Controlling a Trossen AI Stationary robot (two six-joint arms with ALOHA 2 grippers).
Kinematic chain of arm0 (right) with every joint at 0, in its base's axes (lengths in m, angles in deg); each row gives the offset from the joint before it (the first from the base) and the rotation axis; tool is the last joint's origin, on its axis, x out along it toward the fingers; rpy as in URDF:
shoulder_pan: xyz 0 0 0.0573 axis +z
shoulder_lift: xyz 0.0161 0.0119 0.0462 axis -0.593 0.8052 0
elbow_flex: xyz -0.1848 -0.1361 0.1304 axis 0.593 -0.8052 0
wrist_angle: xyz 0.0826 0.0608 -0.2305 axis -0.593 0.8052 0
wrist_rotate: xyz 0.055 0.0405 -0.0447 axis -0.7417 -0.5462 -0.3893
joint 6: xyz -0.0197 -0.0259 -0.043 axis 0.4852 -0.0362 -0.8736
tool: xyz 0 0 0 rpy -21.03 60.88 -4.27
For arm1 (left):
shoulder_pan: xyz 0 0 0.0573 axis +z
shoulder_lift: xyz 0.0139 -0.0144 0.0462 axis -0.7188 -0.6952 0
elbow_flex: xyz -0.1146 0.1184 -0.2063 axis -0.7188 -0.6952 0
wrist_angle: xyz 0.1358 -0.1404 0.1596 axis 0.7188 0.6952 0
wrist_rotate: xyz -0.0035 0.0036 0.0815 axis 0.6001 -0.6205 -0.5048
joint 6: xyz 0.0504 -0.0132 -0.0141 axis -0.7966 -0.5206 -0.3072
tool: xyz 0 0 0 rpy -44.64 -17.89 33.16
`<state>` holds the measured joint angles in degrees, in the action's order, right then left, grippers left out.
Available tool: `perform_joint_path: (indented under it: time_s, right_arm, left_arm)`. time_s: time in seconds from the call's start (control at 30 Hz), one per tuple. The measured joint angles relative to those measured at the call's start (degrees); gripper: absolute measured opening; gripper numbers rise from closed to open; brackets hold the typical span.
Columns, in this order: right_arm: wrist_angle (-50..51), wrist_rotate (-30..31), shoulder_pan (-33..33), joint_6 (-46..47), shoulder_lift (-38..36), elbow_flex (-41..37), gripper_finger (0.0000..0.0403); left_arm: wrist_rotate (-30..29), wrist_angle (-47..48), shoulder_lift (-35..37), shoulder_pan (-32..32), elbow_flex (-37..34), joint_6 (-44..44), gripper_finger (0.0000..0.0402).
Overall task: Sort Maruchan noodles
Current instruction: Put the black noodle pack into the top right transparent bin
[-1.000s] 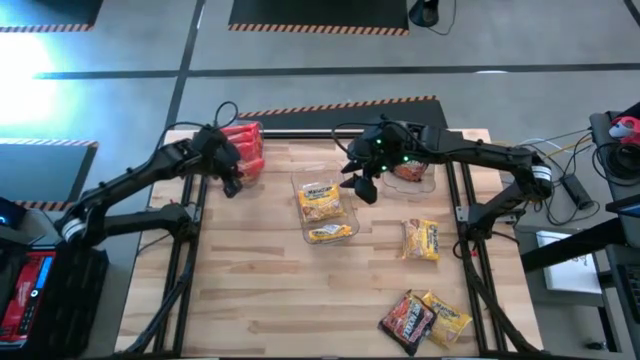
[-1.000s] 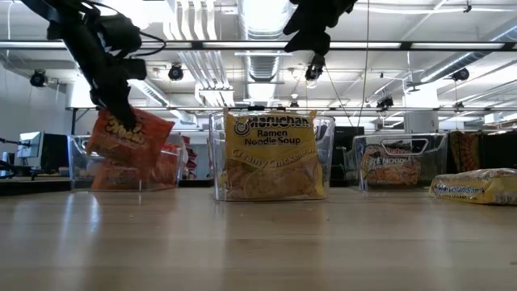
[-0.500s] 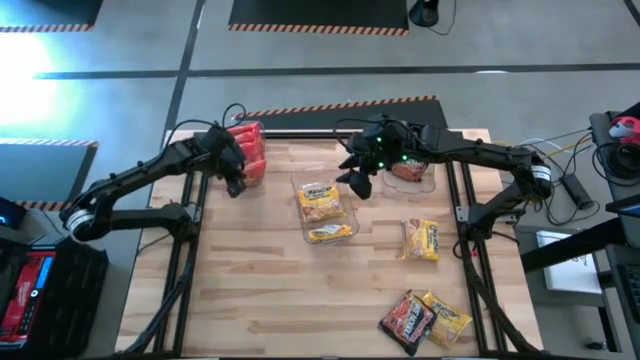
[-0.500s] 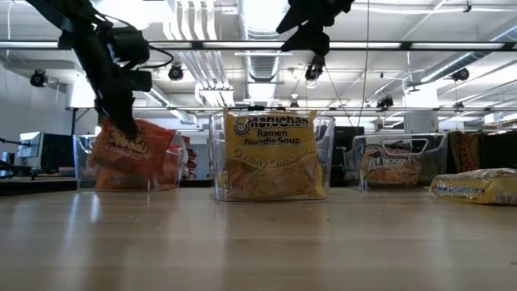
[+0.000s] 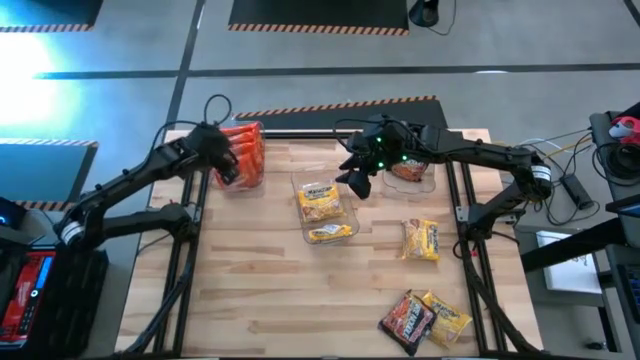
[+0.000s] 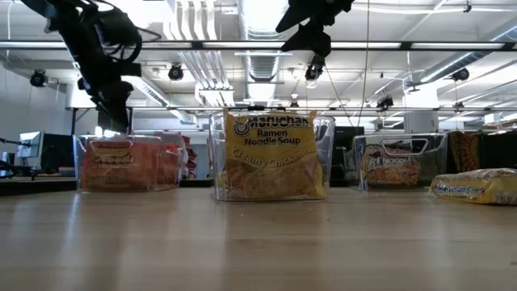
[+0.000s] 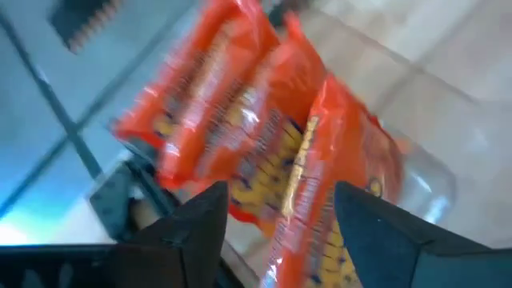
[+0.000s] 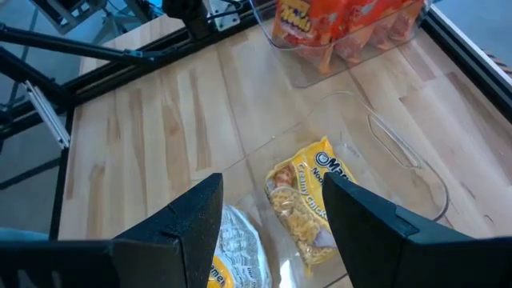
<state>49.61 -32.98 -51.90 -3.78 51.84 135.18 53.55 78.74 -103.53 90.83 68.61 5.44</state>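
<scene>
Several red Maruchan noodles packets [image 5: 245, 148] stand on edge in a clear bin [image 6: 78, 149] at the table's far left. My left gripper [image 5: 228, 170] hovers open just above them [image 7: 264, 136], touching nothing. Yellow packets [image 5: 320, 202] fill the middle bin [image 5: 296, 190]; the front one [image 6: 271, 158] stands upright against the wall. My right gripper [image 5: 358, 180] hangs open above that bin's far right corner, with nothing between its fingers [image 8: 274, 182]. Brown packets [image 5: 410, 172] sit in the right bin [image 6: 396, 166].
Loose packets lie flat on the wooden table: a yellow one [image 5: 421, 240] at the right, and a brown one [image 5: 405, 318] beside another yellow one [image 5: 447, 320] near the front right. The table's near left part is bare wood.
My left gripper has carried a red packet toward the far left bin, lowered it in, opened and let go, then risen a little. The packet has dropped from a tilted hang and stands in the bin with the others.
</scene>
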Motion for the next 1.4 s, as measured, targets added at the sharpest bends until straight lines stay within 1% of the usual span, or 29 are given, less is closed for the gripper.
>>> perform_joint_path:
  time_s: [0.1,0.17,0.23,0.4,0.43,0.5,0.67,0.77,0.9,0.97,1.07,1.23,1.33,1.4]
  right_arm:
    - [0.0,0.0,0.0,0.0,0.0,0.0,0.0203]
    - [0.0,0.0,0.0,-0.02,0.0,0.0,0.0203]
    - [0.02,0.0,0.0,-0.02,0.0,0.0,0.0203]
    - [0.0,0.0,0.0,-0.04,0.0,0.0,0.0203]
    - [0.0,0.0,0.0,-0.04,0.0,0.0,0.0203]
    - [0.0,0.0,0.0,-0.04,0.0,0.0,0.0203]
    - [0.0,0.0,0.0,-0.04,0.0,0.0,0.0203]
    - [0.02,0.0,0.0,0.48,0.0,0.0,0.0203]
    - [-0.22,0.02,0.0,5.63,0.0,0.0,0.0203]
    - [-0.22,0.04,-0.02,6.1,0.0,0.0,0.0203]
    - [-0.22,0.02,0.0,5.96,0.0,0.0,0.0203]
    - [-0.31,0.02,0.0,5.97,0.0,0.0,0.0203]
    - [-0.35,0.02,0.0,5.7,0.0,0.0,0.0203]
    - [-1.68,0.11,0.0,3.06,0.12,-0.09,0.0203]
  left_arm:
    - [-0.47,-2.22,1.74,-0.01,1.04,0.62,0.0213]
    - [1.95,-3.89,2.86,-0.06,1.9,2.19,0.0211]
    - [7.4,-6.95,3.84,-0.08,2.8,4.87,0.0208]
    - [24.76,-16.48,6.0,-0.82,3.39,12.46,0.0199]
    - [27.54,-18.41,6.4,-1.32,3.29,13.99,0.0197]
    - [30.42,-21.38,6.97,-2.72,2.99,16.06,0.0196]
    - [30.09,-23.85,6.29,-7.62,2.65,16.77,0.0196]
    - [30.03,-25.57,4.26,-11.37,2.55,17.65,0.0196]
    - [30.0,-30.19,1.38,-17.21,2.53,17.71,0.0196]
    - [29.55,-31.96,-0.01,-19.9,2.53,18.18,0.0196]
    - [27.91,-35.3,-1.76,-23.46,2.51,21.24,0.0196]
    - [22.75,-41.38,-5.66,-28.82,2.58,25.26,0.0196]
    - [16.72,-42.56,-8.91,-31.71,4.11,28.42,0.0196]
    - [11.73,-42.52,-11.38,-33.64,5.81,29.28,0.0196]
